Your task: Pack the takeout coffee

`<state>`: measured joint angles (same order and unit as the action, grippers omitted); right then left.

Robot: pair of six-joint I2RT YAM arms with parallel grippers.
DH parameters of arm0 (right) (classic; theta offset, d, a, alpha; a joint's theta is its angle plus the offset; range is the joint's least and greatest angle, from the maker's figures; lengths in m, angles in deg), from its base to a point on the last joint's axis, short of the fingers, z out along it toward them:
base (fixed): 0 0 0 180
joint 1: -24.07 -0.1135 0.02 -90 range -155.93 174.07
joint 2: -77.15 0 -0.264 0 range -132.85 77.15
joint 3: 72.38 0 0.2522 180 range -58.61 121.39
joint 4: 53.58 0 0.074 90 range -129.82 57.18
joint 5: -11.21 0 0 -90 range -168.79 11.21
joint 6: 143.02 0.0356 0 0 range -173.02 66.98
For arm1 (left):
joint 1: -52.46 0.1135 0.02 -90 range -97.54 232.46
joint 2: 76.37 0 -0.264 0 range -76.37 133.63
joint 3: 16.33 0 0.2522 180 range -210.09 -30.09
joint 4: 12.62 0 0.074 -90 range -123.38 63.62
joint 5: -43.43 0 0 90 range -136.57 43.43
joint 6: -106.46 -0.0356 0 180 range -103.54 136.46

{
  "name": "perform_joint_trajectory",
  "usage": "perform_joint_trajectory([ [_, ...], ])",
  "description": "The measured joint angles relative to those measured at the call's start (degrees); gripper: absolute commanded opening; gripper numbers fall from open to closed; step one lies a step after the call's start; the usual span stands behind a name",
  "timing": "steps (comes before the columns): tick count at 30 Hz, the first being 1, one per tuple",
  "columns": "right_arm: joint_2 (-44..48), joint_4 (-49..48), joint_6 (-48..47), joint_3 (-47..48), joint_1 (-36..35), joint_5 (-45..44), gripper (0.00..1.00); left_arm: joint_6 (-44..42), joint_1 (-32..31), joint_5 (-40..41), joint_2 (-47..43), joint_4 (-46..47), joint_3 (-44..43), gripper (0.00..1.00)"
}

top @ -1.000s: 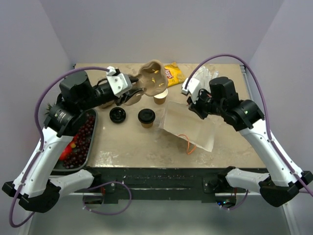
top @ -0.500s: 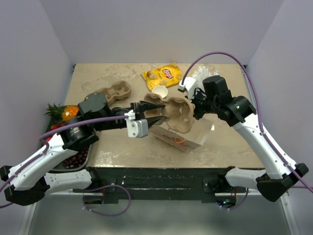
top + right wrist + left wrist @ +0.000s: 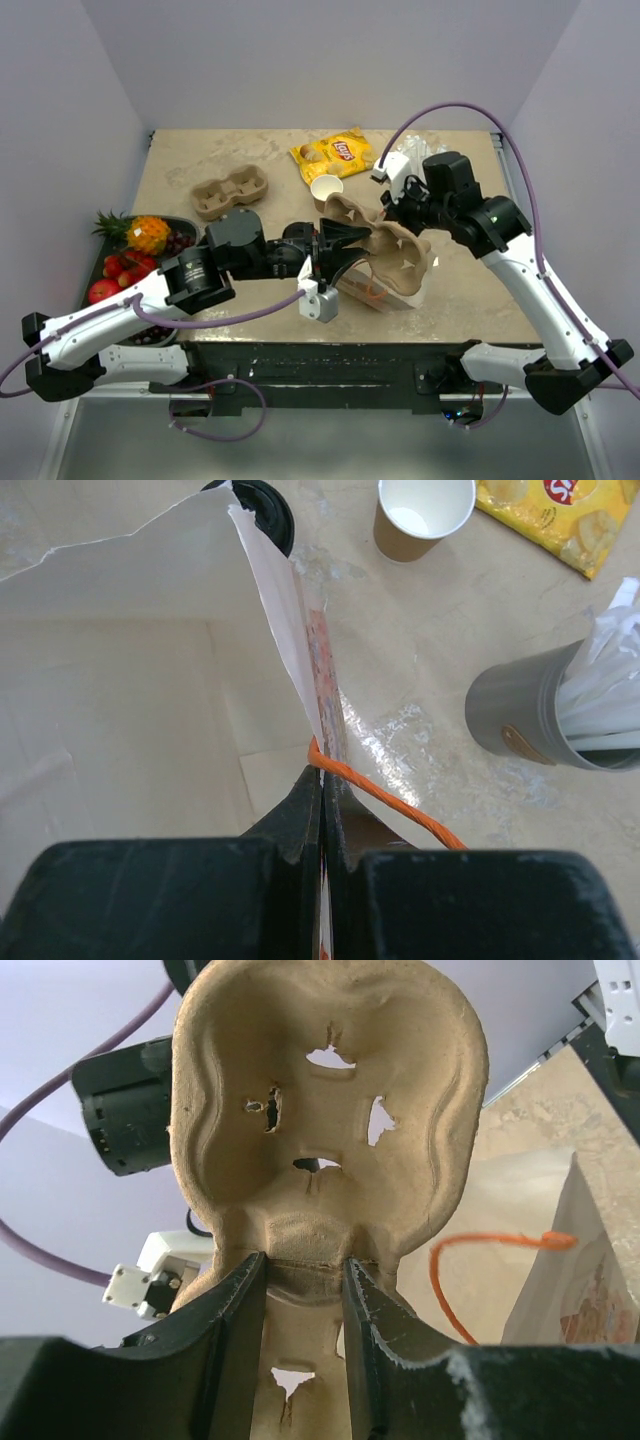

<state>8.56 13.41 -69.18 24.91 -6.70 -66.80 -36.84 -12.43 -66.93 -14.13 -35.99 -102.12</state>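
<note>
The takeout coffee cup (image 3: 327, 189), tan with a white inside and no lid on it, stands open at the back middle, also visible in the right wrist view (image 3: 420, 515). A black lid (image 3: 262, 505) peeks from behind the bag's edge. My left gripper (image 3: 335, 243) (image 3: 305, 1260) is shut on the narrow waist of a tan pulp carrier (image 3: 395, 255) (image 3: 330, 1110), held tilted over the white paper bag (image 3: 365, 292). My right gripper (image 3: 392, 212) (image 3: 322, 775) is shut on the bag's upper edge (image 3: 300, 630) by its orange string handle (image 3: 390, 800).
A second pulp carrier (image 3: 232, 195) lies at the back left. A yellow chip bag (image 3: 332, 155) lies behind the cup. A grey cup of wrapped straws (image 3: 540, 710) stands right of the bag. A dark tray of fruit (image 3: 130, 255) sits at the left edge.
My left arm has swung the pulp carrier from the back of the table toward the middle, over the bag. The right gripper keeps its hold on the bag's edge.
</note>
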Motion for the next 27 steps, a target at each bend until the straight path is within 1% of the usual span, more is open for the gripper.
perform_joint_trajectory([
  [8,0.0,0.17,-1.73,3.76,0.46,-0.92,0.0,-4.74,-3.17,3.13,4.15,4.72,0.7,0.0],
  [13,-0.07,1.38,-2.73,5.27,0.46,-2.01,0.0,-7.45,-3.91,4.52,5.42,6.38,0.68,0.0],
  [18,-0.02,1.68,-2.99,5.29,0.46,-2.34,0.0,-8.9,-3.93,5.97,7.3,5.09,0.66,0.0],
  [27,0.92,1.73,-3.15,5.27,0.48,-3.52,0.0,-8.24,-3.93,9.35,11.96,0.02,-0.2,0.0],
])
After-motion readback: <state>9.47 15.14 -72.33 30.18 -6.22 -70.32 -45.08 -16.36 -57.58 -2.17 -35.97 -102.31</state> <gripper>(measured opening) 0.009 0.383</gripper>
